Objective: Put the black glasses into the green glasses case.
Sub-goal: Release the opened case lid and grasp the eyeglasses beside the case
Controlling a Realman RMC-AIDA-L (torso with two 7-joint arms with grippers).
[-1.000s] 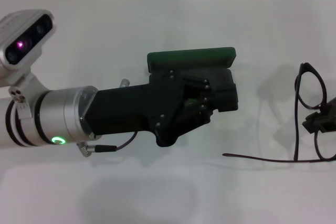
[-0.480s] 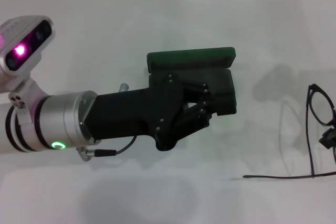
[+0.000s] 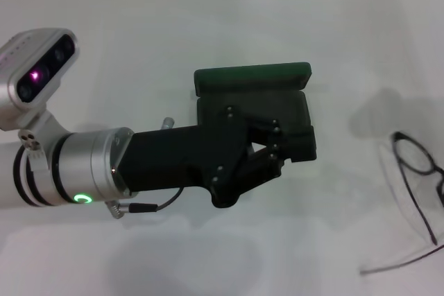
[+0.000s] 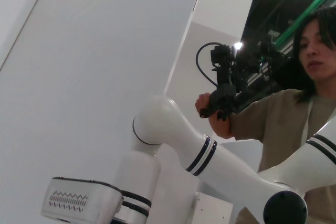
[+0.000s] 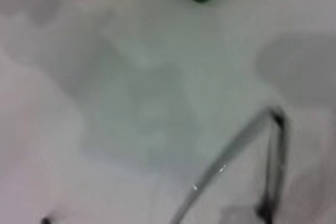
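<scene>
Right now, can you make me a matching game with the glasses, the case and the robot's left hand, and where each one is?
Things:
1. glasses
2. case
3. left gripper

Places:
A. middle of the table, lid open
B. over the case, reaching in from the left
C. at the right edge of the head view

Pairs: 1-C, 2-A, 3-B

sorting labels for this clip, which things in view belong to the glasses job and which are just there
Part of the job:
- black glasses, at the table's right edge
- green glasses case, lid open, mid-table
- left end effector, over the case's open base

Just there:
- white table
- person behind the robot, seen in the left wrist view
</scene>
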